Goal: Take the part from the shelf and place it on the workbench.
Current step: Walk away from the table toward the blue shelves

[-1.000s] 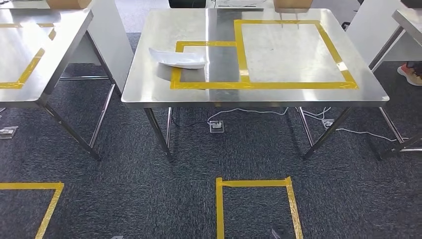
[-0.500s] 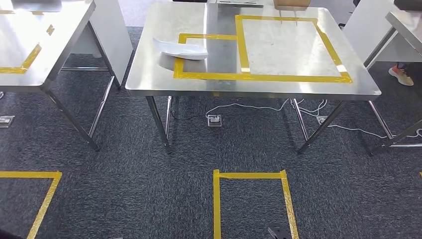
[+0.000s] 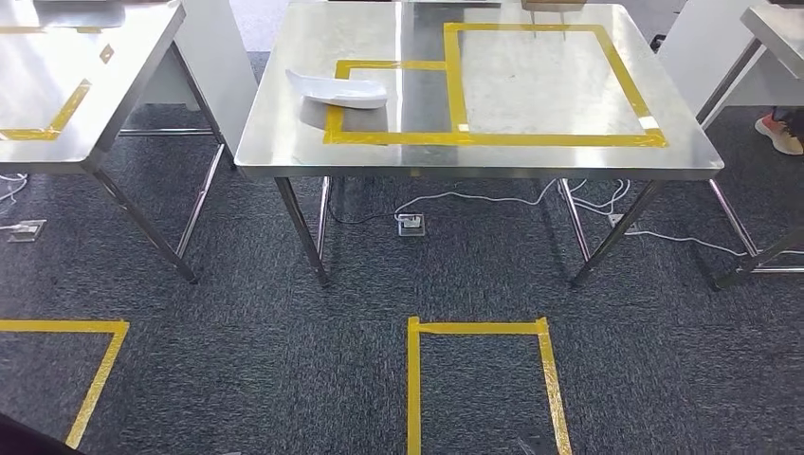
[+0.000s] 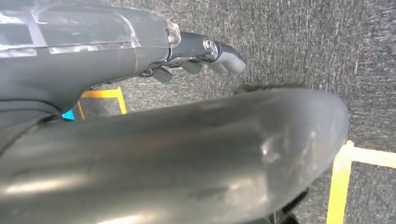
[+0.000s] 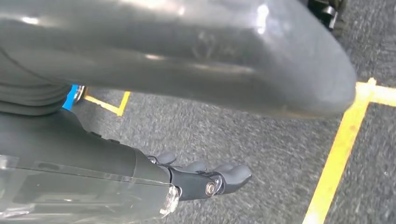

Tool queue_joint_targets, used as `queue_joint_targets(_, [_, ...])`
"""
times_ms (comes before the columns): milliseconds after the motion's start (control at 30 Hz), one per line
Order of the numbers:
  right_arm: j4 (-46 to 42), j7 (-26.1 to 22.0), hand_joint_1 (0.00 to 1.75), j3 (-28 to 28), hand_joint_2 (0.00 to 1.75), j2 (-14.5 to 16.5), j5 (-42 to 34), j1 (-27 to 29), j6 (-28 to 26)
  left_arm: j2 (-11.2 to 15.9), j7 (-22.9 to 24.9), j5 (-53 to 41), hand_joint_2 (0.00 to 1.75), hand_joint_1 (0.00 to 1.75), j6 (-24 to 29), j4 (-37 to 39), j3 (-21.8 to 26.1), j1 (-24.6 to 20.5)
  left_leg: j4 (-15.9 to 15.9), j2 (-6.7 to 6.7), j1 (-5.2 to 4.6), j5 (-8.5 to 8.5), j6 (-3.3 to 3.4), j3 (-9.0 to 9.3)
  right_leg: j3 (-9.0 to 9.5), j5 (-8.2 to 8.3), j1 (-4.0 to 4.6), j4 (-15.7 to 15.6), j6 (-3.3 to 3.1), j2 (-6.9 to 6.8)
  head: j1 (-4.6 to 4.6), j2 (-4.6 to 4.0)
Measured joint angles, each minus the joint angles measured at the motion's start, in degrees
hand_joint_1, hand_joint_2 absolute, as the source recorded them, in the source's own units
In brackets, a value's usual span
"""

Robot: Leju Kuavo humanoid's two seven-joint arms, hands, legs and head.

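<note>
Head view, white part point(image 3: 339, 90) near workbench point(image 3: 284, 161) left edge, both robot hands point(image 4: 205, 56) point(image 5: 205, 179) hanging, holding nothing.

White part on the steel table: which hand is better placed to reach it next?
Left, probably. The white part lies toward the table's left side, across the small taped box's edge. The left hand and right hand both hang empty over carpet, so side decides.

A white part point(image 3: 339, 90) lies on the silver workbench point(image 3: 531, 156) with yellow tape point(image 3: 493, 138); carpet point(image 3: 284, 360) dark grey.
</note>
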Motion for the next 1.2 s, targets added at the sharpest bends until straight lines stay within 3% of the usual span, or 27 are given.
queue_joint_targets(67, [-0.3, 0.6, 0.00, 0.1, 0.00, 0.1, 0.4, 0.0, -0.4, -0.3, 0.4, 0.0, 0.00, 0.00, 0.5, 0.1, 0.0, 0.0, 7.7, -0.04, -0.01, -3.64, -0.17, -3.46, -0.59, 0.17, 0.23, 0.2, -0.29, -0.01, -0.44, 0.00])
queue_joint_targets(100, [-0.4, 0.7, 0.00, 0.1, 0.00, 0.1, 0.5, 0.1, -0.3, -0.3, 0.6, 0.0, 0.00, 0.00, 0.5, 0.3, 0.0, 0.1, 10.1, -0.04, -0.02, -4.29, -0.19, -4.54, -0.88, 0.21, 0.34, 0.4, -0.35, -0.02, -0.54, 0.00])
queue_joint_targets(133, [-0.4, 0.6, 0.00, 0.2, 0.00, 0.1, 0.5, 0.2, 0.1, -0.4, 0.6, 0.1, 0.00, 0.00, 0.2, 0.4, -0.1, 0.1, 10.3, -0.04, -0.02, -3.66, -0.14, -4.48, -1.13, 0.21, 0.42, 0.7, -0.36, -0.01, -0.58, 0.00])
queue_joint_targets(167, [-0.3, 0.3, 0.00, 0.2, 0.00, 0.1, 0.4, 0.3, 0.5, -0.4, 0.4, 0.1, 0.00, 0.00, -0.1, 0.6, 0.0, 0.2, 8.1, -0.02, -0.02, -2.03, -0.04, -3.27, -1.31, 0.17, 0.45, 1.0, -0.32, 0.01, -0.62, 0.00])
queue_joint_targets(233, [-0.2, -0.1, 0.00, 0.3, 0.00, 0.1, 0.5, 0.2, 1.1, -0.4, -0.1, 0.1, 0.00, 0.00, -0.6, 1.0, 0.0, 0.1, 0.8, -0.21, -0.05, 1.41, 0.25, 0.75, -1.61, -0.08, 0.56, 1.8, 0.00, 0.12, -0.78, 0.00])
queue_joint_targets(300, [-0.2, 0.2, 0.00, 0.4, 0.00, 0.1, 0.6, 0.1, 1.3, -0.4, -0.3, 0.1, 0.00, 0.00, -0.5, 1.2, 0.0, -0.1, -3.7, -0.67, -0.09, 2.47, 0.64, 2.99, -2.07, -0.28, 0.72, 2.4, 0.57, 0.45, -0.81, 0.00])
queue_joint_targets(433, [0.0, 0.5, 0.00, 0.5, 0.00, 0.1, 1.5, -0.1, 1.7, -0.8, -1.2, 0.2, 0.00, 0.00, -0.3, 1.6, 0.0, 0.0, -4.4, -0.35, -0.03, 2.78, 1.85, 2.92, -2.69, -0.80, 0.53, 3.3, 1.82, 0.83, -0.37, 0.00])
queue_joint_targets(500, [0.1, 0.8, 0.00, 0.5, 0.00, 0.1, 2.0, -0.2, 1.9, -1.0, -1.3, 0.3, 0.00, 0.00, -0.4, 1.8, 0.0, -0.1, -4.5, 0.18, 0.11, 3.06, 2.36, 2.74, -4.38, -3.91, 0.34, 7.7, 2.53, 0.71, 0.07, 0.00])
queue_joint_targets(567, [0.2, 0.9, 0.00, 0.5, 0.00, 0.1, 2.5, -0.2, 2.3, -1.0, -1.0, 0.3, 0.00, 0.00, -0.4, 2.0, 0.0, -0.1, -4.5, 0.70, 0.05, 3.18, 2.57, 2.42, -7.50, -7.79, 0.21, 15.3, 3.01, 0.64, 0.61, 0.00])
queue_joint_targets(600, [0.3, 1.0, 0.00, 0.5, 0.00, 0.1, 2.8, -0.2, 2.5, -1.0, -0.9, 0.4, 0.00, 0.00, -0.4, 2.0, 0.0, -0.1, -4.5, 1.00, 0.00, 3.23, 2.62, 2.29, -8.53, -8.66, 0.20, 17.9, 3.08, 0.63, 0.83, 0.00])
queue_joint_targets(633, [0.4, 1.2, 0.00, 0.5, 0.00, 0.2, 3.1, -0.2, 2.5, -1.0, -0.7, 0.4, 0.00, 0.00, -0.2, 2.1, 0.0, 0.0, -4.5, 1.34, -0.05, 3.25, 2.66, 2.23, -8.64, -8.38, 0.20, 18.6, 3.03, 0.60, 1.06, 0.00])
queue_joint_targets(667, [0.4, 1.5, 0.00, 0.5, 0.00, 0.3, 3.5, -0.3, 2.5, -1.0, -0.6, 0.4, 0.00, 0.00, 0.0, 2.2, 0.0, 0.0, -4.5, 1.71, -0.10, 3.26, 2.66, 2.27, -7.64, -6.96, 0.23, 16.9, 2.86, 0.48, 1.28, 0.00])
queue_joint_targets(700, [0.5, 1.8, 0.00, 0.5, 0.00, 0.3, 3.8, -0.5, 2.5, -1.1, -0.6, 0.5, 0.00, 0.00, 0.2, 2.2, 0.0, 0.0, -4.5, 2.16, -0.16, 3.24, 2.64, 2.38, -5.74, -4.82, 0.31, 13.2, 2.55, 0.02, 1.49, 0.00])
queue_joint_targets(767, [0.6, 2.3, 0.00, 0.5, 0.00, 0.3, 4.4, -1.0, 2.5, -1.1, -0.8, 0.5, 0.00, 0.00, 0.5, 2.3, 0.0, 0.0, -4.5, 3.23, -0.34, 3.18, 2.50, 2.53, -1.97, -1.79, 0.91, 5.4, 1.62, -2.55, 1.84, 0.00])
queue_joint_targets(833, [0.6, 2.5, 0.00, 0.4, 0.00, 0.4, 4.9, -1.7, 2.6, -1.1, -1.1, 0.6, 0.00, 0.00, 0.8, 2.3, 0.0, 0.0, -4.4, 4.62, -0.54, 3.14, 2.15, 2.43, -0.84, -1.21, 1.54, 2.1, 0.78, -4.07, 2.07, 0.00])
queue_joint_targets(900, [0.7, 2.6, 0.00, 0.3, 0.00, 0.5, 5.2, -2.0, 2.6, -1.2, -1.4, 0.6, 0.00, 0.00, 1.0, 2.3, 0.0, 0.1, -4.4, 5.85, -0.64, 2.99, 1.61, 2.43, -1.16, -0.84, 1.53, 1.7, 0.19, -2.85, 2.15, 0.00])
queue_joint_targets(967, [0.7, 2.7, 0.00, 0.2, 0.00, 0.6, 5.4, -2.0, 2.6, -1.4, -1.6, 0.7, 0.00, 0.00, 1.2, 2.3, 0.1, 0.0, -2.7, 3.26, -0.50, 1.44, 0.97, 1.90, -1.15, -0.16, 1.17, 1.0, -0.48, -1.58, 1.98, 0.00])
queue_joint_targets(1033, [0.7, 2.8, 0.00, 0.2, 0.00, 0.8, 5.7, -2.1, 2.6, -1.5, -1.6, 0.7, 0.00, 0.00, 1.5, 2.3, 0.1, 0.0, 3.1, -0.26, -0.28, -2.12, 0.56, -0.73, -1.27, 0.33, 0.97, 0.7, -0.99, -0.35, 1.49, 0.00])
queue_joint_targets(1100, [0.7, 3.1, 0.00, 0.2, 0.00, 1.1, 6.1, -2.1, 2.7, -1.5, -1.6, 0.8, 0.00, 0.00, 1.7, 2.3, 0.0, 0.1, 9.8, -0.60, -0.15, -4.80, 0.37, -3.94, -1.51, 0.46, 0.96, 0.9, -1.14, 0.97, 1.14, 0.00])
queue_joint_targets(1133, [0.7, 3.2, 0.00, 0.2, 0.00, 1.1, 6.3, -2.0, 2.7, -1.5, -1.6, 0.8, 0.00, 0.00, 1.8, 2.3, 0.0, 0.2, 11.0, -0.46, -0.07, -4.60, 0.25, -4.53, -1.56, 0.45, 0.92, 1.0, -1.09, 1.62, 1.08, 0.00])
queue_joint_targets(1167, [0.7, 3.3, 0.00, 0.2, 0.00, 1.2, 6.5, -1.9, 2.7, -1.5, -1.6, 0.9, 0.00, 0.00, 1.9, 2.3, 0.0, 0.3, 10.0, -0.42, 0.02, -3.27, 0.14, -4.08, -1.59, 0.38, 0.83, 1.2, -0.98, 2.29, 1.06, 0.00])
queue_joint_targets(1200, [0.7, 3.4, 0.00, 0.2, 0.00, 1.3, 6.6, -1.9, 2.8, -1.5, -1.6, 0.9, 0.00, 0.00, 2.0, 2.3, 0.1, 0.3, 7.1, -0.77, 0.18, -1.16, 0.02, -2.70, -1.60, 0.25, 0.70, 1.6, -0.79, 2.96, 1.01, 0.00])
